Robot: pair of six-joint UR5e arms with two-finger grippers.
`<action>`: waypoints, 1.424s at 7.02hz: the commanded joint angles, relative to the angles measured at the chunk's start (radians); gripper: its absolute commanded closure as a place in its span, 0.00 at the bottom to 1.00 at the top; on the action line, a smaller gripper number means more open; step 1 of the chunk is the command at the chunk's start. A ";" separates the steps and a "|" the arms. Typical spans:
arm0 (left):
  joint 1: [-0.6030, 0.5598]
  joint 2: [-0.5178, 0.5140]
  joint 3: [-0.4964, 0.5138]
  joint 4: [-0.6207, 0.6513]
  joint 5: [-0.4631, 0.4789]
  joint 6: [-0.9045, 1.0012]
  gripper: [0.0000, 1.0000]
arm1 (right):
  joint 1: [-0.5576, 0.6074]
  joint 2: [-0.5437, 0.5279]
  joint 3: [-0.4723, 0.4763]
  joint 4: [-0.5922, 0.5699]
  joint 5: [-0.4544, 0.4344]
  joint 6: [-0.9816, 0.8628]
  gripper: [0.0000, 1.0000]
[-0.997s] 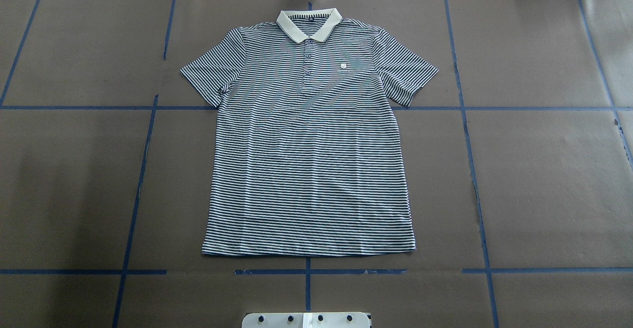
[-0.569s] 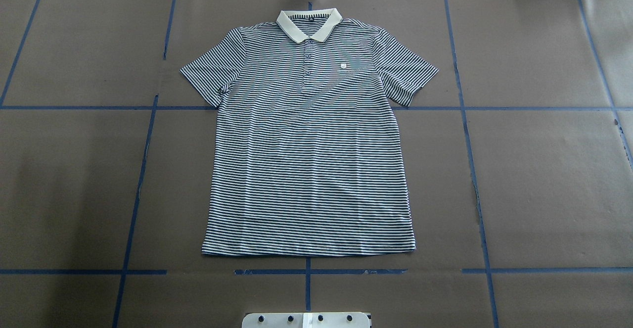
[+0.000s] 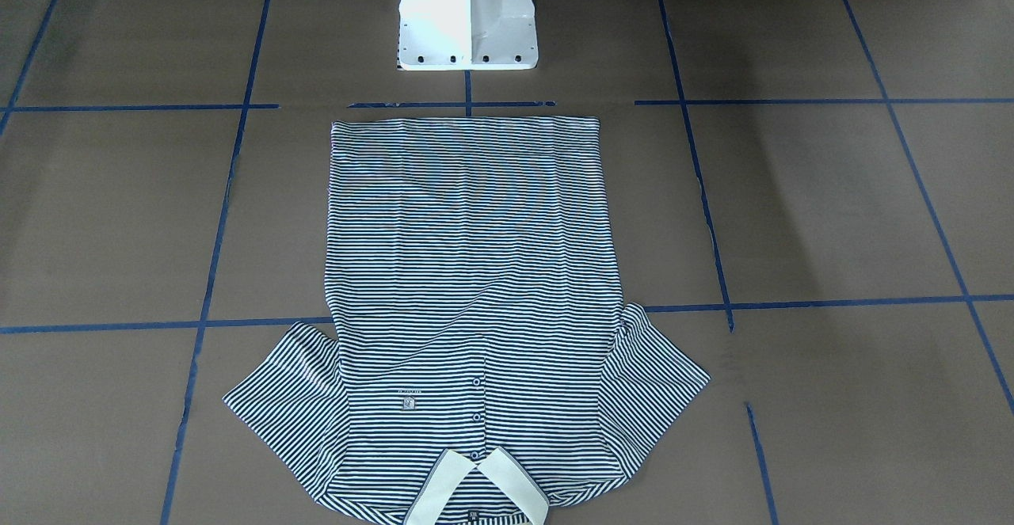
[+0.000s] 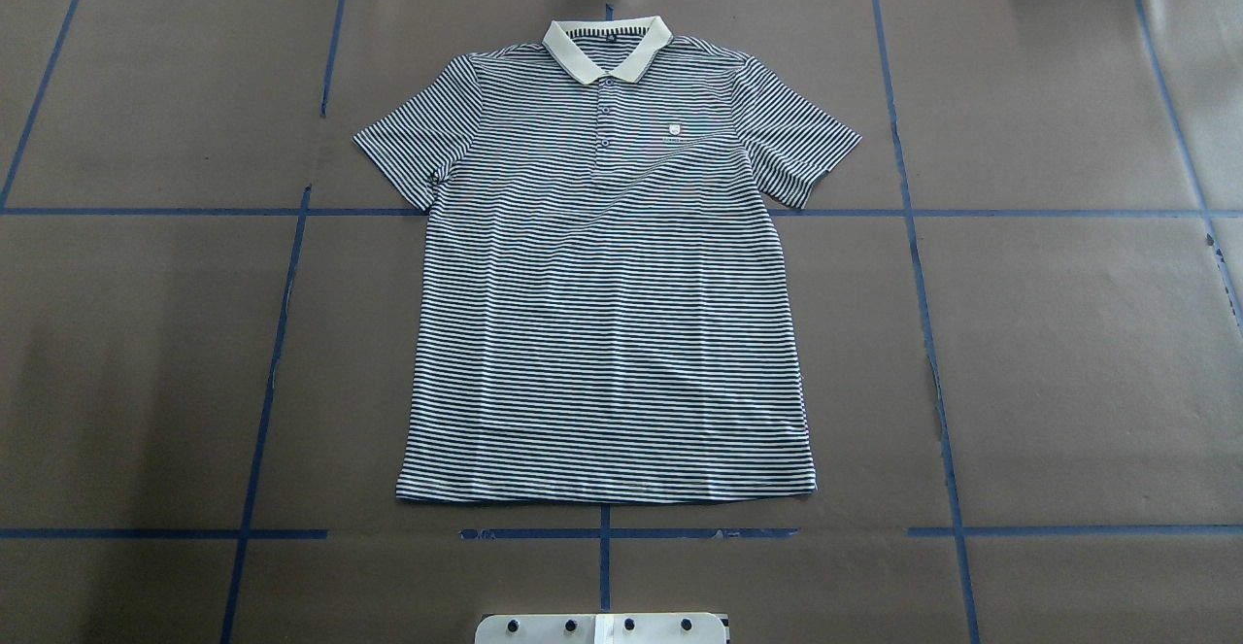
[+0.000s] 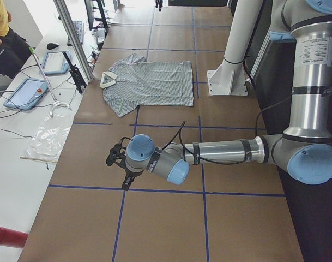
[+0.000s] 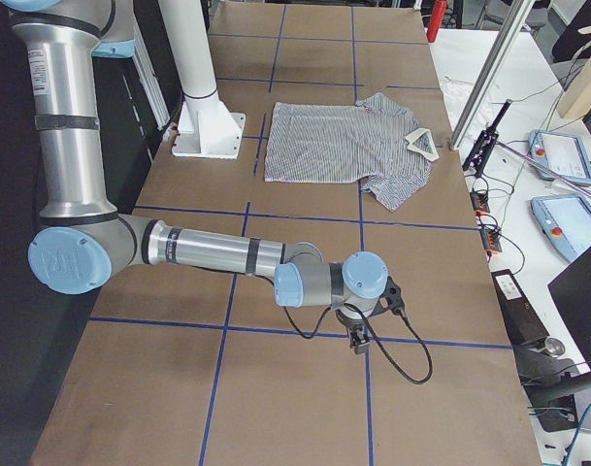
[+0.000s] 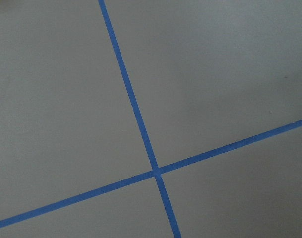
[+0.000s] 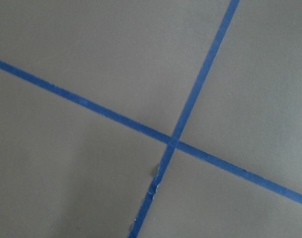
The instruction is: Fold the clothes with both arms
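From the front we see the shirt [image 3: 475, 272] lying flat on the table [image 3: 832, 208], front up, with its hem near the pedestal [image 3: 467, 18] and its collar [image 3: 444, 485] on the far side from it. Overhead, it lies spread out, centred. From the left end, the left gripper [image 5: 122, 174] hangs above blue tape [image 5: 78, 186], well apart from the shirt; we cannot tell how its jaws stand. From the right end, the same goes for the right gripper [image 6: 356, 338]. Each wrist view shows us only a tape crossing on the table.
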 commanded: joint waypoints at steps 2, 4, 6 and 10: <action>0.040 0.000 -0.004 -0.024 -0.019 -0.012 0.00 | -0.282 0.138 -0.023 0.294 -0.053 0.727 0.00; 0.050 0.000 -0.004 -0.062 -0.042 -0.013 0.00 | -0.501 0.333 -0.038 0.290 -0.330 1.119 0.00; 0.057 -0.001 -0.004 -0.067 -0.055 -0.012 0.00 | -0.595 0.489 -0.171 0.293 -0.475 1.370 0.13; 0.070 0.000 -0.006 -0.068 -0.055 -0.012 0.00 | -0.614 0.539 -0.215 0.284 -0.544 1.374 0.27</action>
